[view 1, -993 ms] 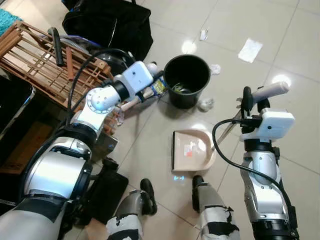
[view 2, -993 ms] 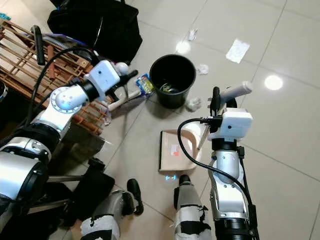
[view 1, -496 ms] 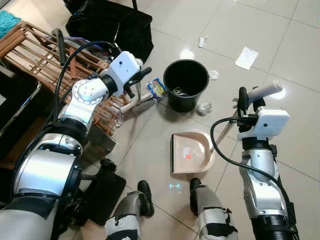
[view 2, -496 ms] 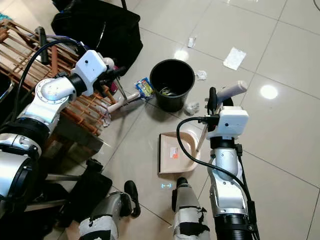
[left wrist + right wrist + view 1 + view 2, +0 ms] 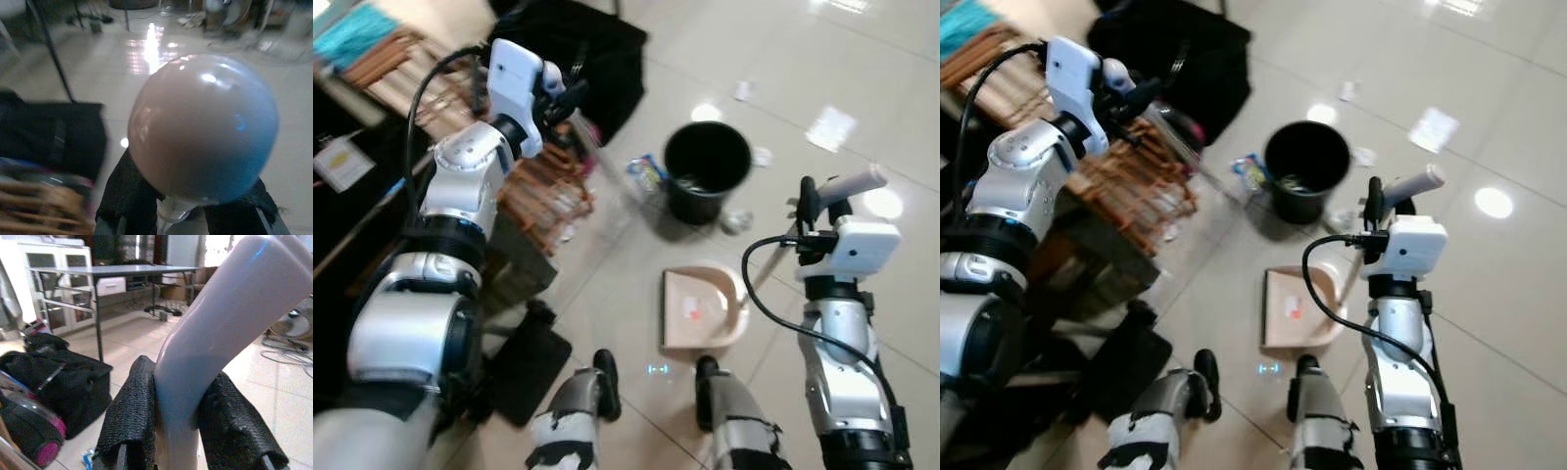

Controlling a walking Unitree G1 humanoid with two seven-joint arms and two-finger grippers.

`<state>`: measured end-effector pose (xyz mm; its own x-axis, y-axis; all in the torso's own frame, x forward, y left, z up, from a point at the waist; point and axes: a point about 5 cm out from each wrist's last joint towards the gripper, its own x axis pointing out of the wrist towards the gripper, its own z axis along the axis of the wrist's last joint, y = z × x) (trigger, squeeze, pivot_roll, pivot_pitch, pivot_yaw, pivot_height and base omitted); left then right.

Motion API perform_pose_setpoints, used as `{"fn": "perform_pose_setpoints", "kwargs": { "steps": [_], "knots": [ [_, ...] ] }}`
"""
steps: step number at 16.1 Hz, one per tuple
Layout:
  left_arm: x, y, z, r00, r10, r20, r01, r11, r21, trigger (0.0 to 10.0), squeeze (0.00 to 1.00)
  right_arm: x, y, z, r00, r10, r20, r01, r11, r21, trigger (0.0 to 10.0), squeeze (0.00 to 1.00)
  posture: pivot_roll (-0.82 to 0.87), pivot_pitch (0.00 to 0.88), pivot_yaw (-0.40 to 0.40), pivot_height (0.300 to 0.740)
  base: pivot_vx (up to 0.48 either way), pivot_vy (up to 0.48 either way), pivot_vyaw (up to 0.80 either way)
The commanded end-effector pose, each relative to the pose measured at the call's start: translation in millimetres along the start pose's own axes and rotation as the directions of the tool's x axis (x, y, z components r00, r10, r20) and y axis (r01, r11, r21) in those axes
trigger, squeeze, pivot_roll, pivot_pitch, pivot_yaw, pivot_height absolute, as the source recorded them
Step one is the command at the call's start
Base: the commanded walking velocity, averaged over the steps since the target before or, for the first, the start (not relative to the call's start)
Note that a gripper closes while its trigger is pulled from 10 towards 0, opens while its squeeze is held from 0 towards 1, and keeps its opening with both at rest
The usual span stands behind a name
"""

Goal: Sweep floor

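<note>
Beige dustpan [image 5: 703, 308] lies below right claw [image 5: 823, 191] gripping its handle [image 5: 220, 318].

Premises are presenting as a home: tiled floor [image 5: 862, 59], black luggage bag [image 5: 58, 377], white cabinet [image 5: 49, 279], table [image 5: 112, 270] standing behind.

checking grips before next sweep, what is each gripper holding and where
Left gripper clamps the pale broom handle just below its rounded end; right gripper clamps the grey dustpan handle near its top.

Black duffel bag [image 5: 597, 44] behind wooden rack [image 5: 533, 186], on tiled floor.
</note>
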<state>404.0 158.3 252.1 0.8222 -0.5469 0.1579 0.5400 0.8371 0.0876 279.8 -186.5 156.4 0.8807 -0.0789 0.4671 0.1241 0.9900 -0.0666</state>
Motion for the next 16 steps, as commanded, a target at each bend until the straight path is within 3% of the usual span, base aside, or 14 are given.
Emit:
{"fn": "perform_pose_setpoints", "kwargs": {
  "steps": [1,2,3,4,8,10,16],
  "knots": [
    [-2.2,-5.0,-7.4,0.999,-0.045,-0.018,0.043,0.996,-0.082,10.0,0.0,-2.0,-2.1,6.1,1.0,-0.004,0.024,0.004,1.0,0.009,10.0,0.0,-0.02,0.275,0.112,0.74,0.0,0.0,0.0],
    [-3.5,-8.3,-13.6,0.994,-0.061,-0.09,0.05,0.992,-0.113,10.0,0.0,-2.5,-4.1,5.8,1.0,-0.002,0.009,0.002,1.0,0.003,10.0,0.0,-0.02,0.272,0.113,0.74,0.0,0.0,0.0],
    [-9.4,-7.8,-20.2,0.983,-0.042,-0.181,0.039,0.999,-0.02,10.0,0.0,-3.1,-7.4,8.1,1.0,0.003,0.008,-0.003,1.0,-0.001,10.0,0.0,-0.02,0.266,0.115,0.74,0.0,0.0,0.0],
    [-14.6,-6.6,-20.8,0.977,-0.017,-0.213,0.031,0.998,0.062,10.0,0.0,-3.8,-10.1,11.0,1.0,0.007,0.015,-0.007,1.0,-0.004,10.0,0.0,-0.01,0.265,0.114,0.74,0.0,0.0,0.0],
    [-20.3,-6.7,-9.1,0.984,0.042,-0.171,-0.014,0.987,0.159,10.0,0.0,-7.7,-11.2,14.3,1.0,0.015,0.019,-0.014,1.0,-0.008,10.0,0.0,-0.01,0.255,0.116,0.74,0.0,0.0,0.0],
    [-24.1,-18.6,-6.1,0.977,0.025,-0.212,0.016,0.982,0.189,10.0,0.0,-11.5,-8.8,17.9,0.999,0.035,0.01,-0.035,0.999,-0.012,10.0,0.0,0.0,0.243,0.121,0.74,0.0,0.0,0.0],
    [-26.8,-50.2,-29.6,0.959,-0.007,-0.284,0.065,0.979,0.194,10.0,0.0,-23.6,-11.0,22.5,1.0,0.015,-0.025,-0.015,1.0,-0.008,10.0,0.0,-0.01,0.223,0.126,0.74,0.0,0.0,0.0]
  ]
}}
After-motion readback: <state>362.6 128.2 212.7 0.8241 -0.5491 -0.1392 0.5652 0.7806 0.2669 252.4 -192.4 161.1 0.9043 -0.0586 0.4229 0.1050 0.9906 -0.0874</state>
